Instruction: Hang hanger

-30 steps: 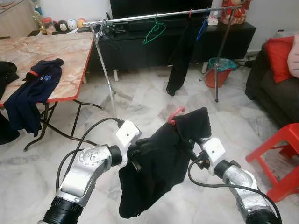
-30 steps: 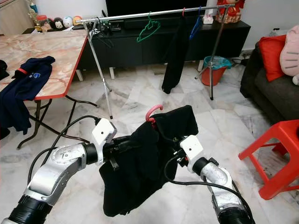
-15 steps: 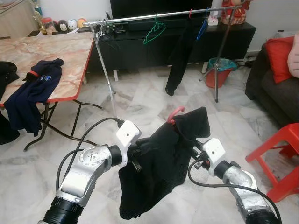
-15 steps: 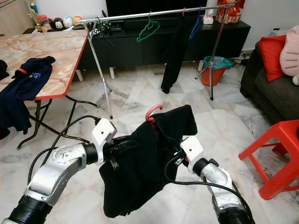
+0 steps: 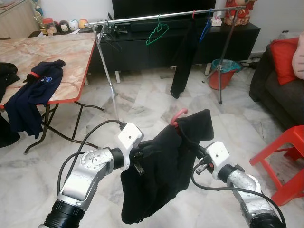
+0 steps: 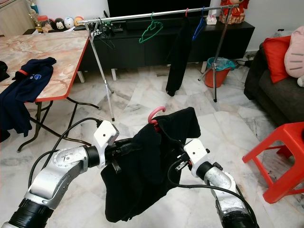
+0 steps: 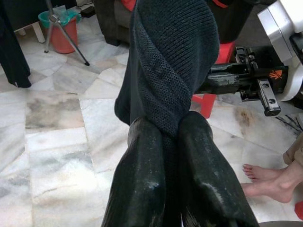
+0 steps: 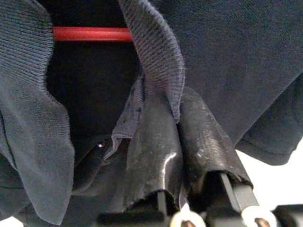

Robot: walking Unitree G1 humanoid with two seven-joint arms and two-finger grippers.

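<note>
- Since 1 second ago your right arm has eased slightly lower and the whole view has stayed still; the garment sits between the grippers much as it did.
- Your left gripper (image 7: pixel 171 142) has its 2 fingers pressed together on a fold of the black garment (image 5: pixel 164 166), which rises straight out from between the fingertips in the left wrist view.
- Your right gripper (image 8: pixel 176 127) is likewise pinching the garment: a strip of dark knit fabric is caught between its 2 closed fingers.
- Just beyond the right gripper's fingertips, the red hanger (image 8: pixel 92 34) runs as a bar across the inside of the garment.
- Above and between your 2 grippers, the hanger's hook (image 5: pixel 179 116) pokes up out of the garment's neck.
- Below the grippers, the rest of the garment hangs loose over the marble floor (image 5: pixel 142 102).
- Well ahead of both grippers stands the clothes rail (image 5: pixel 152 17), carrying a green hanger (image 5: pixel 156 33), a hanging dark garment (image 5: pixel 183 59) and a blue hanger (image 5: pixel 205 29).
- Off to the left of your left gripper, a table (image 5: pixel 71 52) holds a navy shirt (image 5: pixel 35 92) draped over its edge.
- To the right of your right gripper, a red stool (image 5: pixel 285 156) stands near a dark sofa (image 5: pixel 280 90).
- Past the left gripper in its wrist view, a person's bare foot (image 7: pixel 265 182) rests on the floor.
</note>
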